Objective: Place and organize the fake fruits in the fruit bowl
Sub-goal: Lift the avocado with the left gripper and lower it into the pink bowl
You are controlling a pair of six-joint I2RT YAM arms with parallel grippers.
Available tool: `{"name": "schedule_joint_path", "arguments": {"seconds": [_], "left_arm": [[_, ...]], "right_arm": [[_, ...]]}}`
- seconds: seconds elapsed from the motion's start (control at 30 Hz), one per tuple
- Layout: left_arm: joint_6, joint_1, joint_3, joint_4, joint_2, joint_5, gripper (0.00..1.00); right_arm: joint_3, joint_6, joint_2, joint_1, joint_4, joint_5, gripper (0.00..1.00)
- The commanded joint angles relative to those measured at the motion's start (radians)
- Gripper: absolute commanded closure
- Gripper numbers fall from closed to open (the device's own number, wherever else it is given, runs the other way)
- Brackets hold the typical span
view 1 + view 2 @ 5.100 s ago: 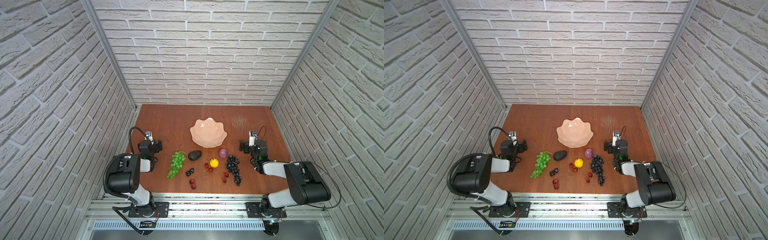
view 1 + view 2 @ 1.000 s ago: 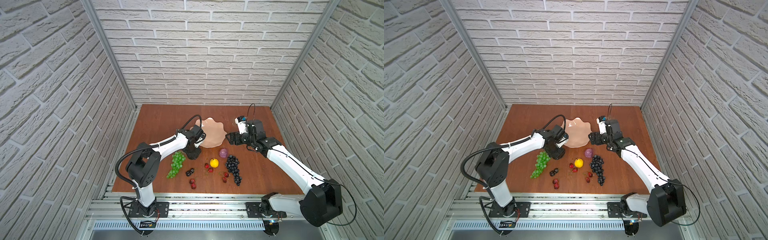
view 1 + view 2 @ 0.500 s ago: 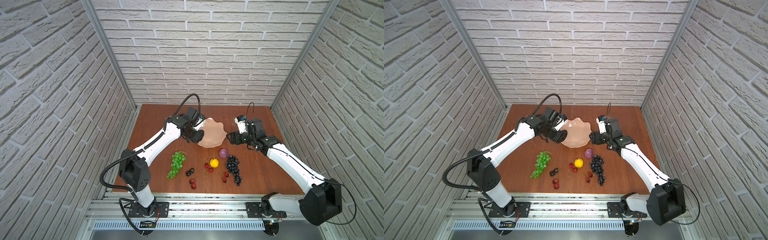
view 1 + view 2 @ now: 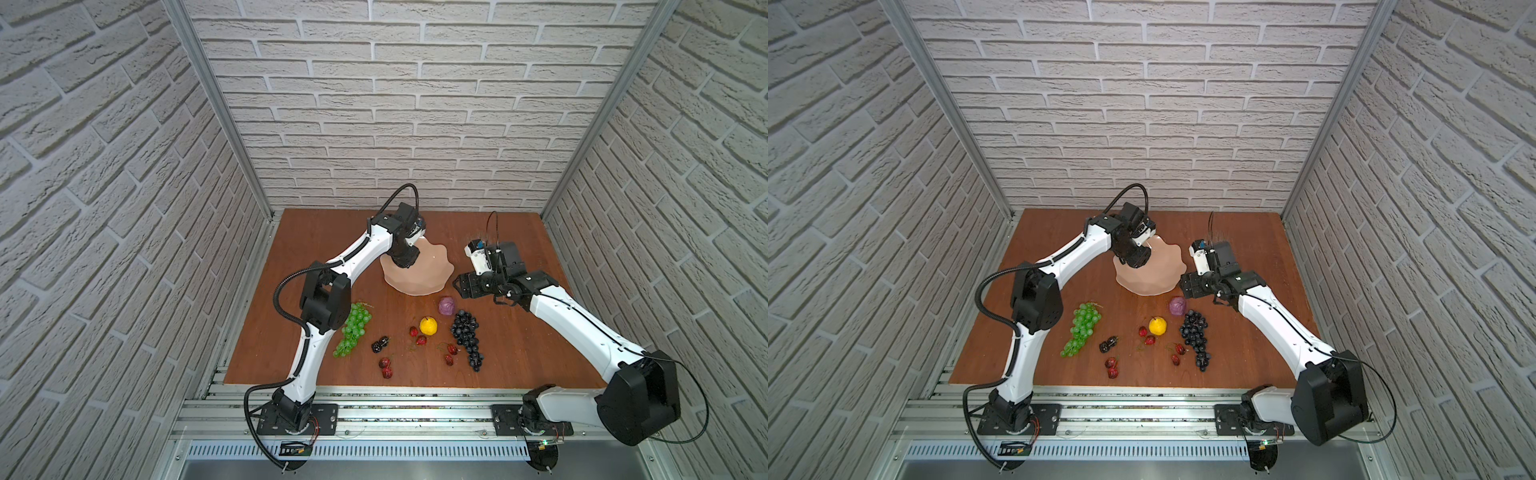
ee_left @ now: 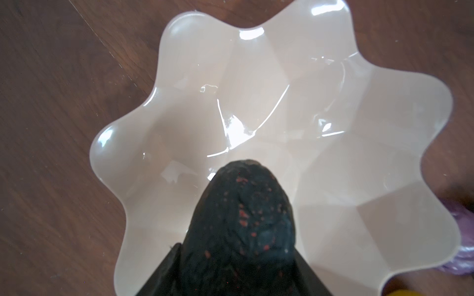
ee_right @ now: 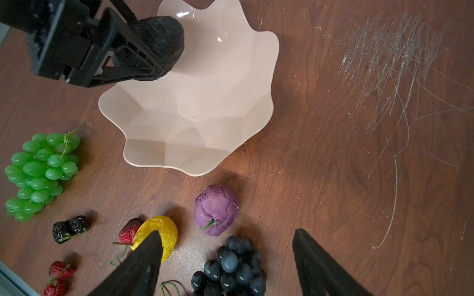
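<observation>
The blackish avocado (image 5: 243, 217), which five seconds earlier lay on the bench beside the green grape bunch (image 4: 353, 328), was gripped in the left hand (image 4: 1136, 257) over the far-left rim of the fruit bowl (image 4: 415, 282), mid-bench toward the back edge. The left wrist view showed its tip above the bowl's glossy inside; the right wrist view showed the right hand (image 6: 225, 232) wide open, empty, near the purple round fruit (image 6: 216, 210).
</observation>
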Motion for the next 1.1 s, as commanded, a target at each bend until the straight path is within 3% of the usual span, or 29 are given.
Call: {"name": "schedule_joint_path", "arguments": {"seconds": [0.0,0.37,0.6,0.87,1.07], "left_arm": [[0.021,0.013,0.049,0.006,0.034,-0.032,0.67],[0.011,0.009,0.054,0.06,0.1,-0.068,0.63],[0.011,0.003,0.048,0.089,0.114,-0.068,0.51],[0.01,-0.001,0.049,0.102,0.135,-0.068,0.49],[0.012,-0.011,0.039,0.118,0.122,-0.068,0.3]], "right_arm": [[-0.019,-0.014,-0.017,0.015,0.01,0.017,0.18],[-0.022,-0.034,0.046,0.055,0.03,0.057,0.18],[-0.012,-0.038,0.081,0.068,0.034,0.048,0.18],[-0.004,-0.048,0.093,0.077,0.024,0.054,0.18],[-0.002,-0.046,0.109,0.088,0.027,0.044,0.18]]}}
